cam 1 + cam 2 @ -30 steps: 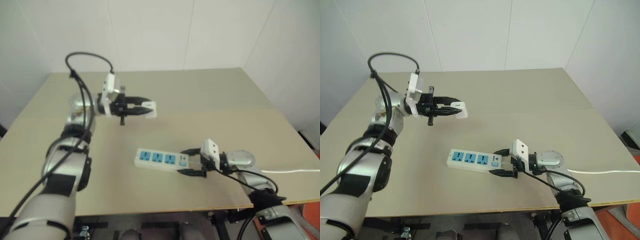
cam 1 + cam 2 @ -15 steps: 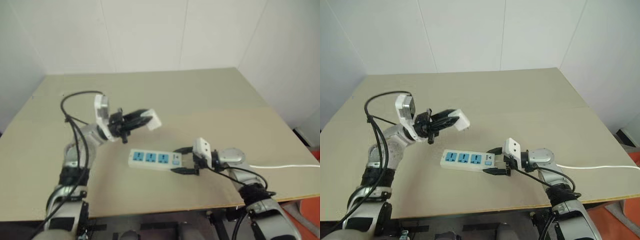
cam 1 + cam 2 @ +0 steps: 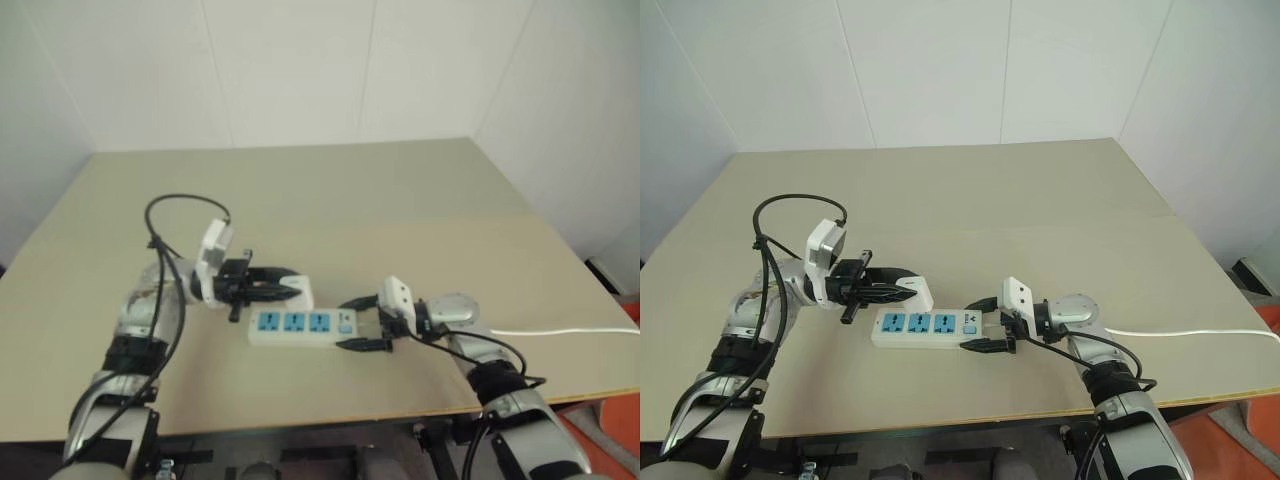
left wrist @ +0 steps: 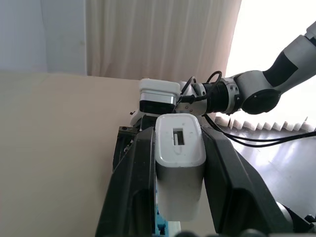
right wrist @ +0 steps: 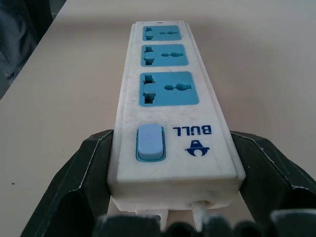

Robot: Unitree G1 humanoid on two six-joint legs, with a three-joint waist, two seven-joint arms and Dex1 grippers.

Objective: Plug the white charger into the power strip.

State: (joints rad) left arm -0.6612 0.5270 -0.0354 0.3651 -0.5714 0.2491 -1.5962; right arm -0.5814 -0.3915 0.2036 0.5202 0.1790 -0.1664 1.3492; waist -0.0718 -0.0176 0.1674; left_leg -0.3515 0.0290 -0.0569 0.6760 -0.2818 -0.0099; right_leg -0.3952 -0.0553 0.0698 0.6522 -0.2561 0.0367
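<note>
We see the left gripper [image 3: 902, 287] clenched on the white charger [image 3: 917, 291], just above the middle of the power strip [image 3: 925, 328], which lies lengthwise across the worktop [image 3: 1040, 220]. The right gripper [image 3: 985, 322] clasps its switch end. A tilted charger could miss the socket and push the strip askew.
</note>
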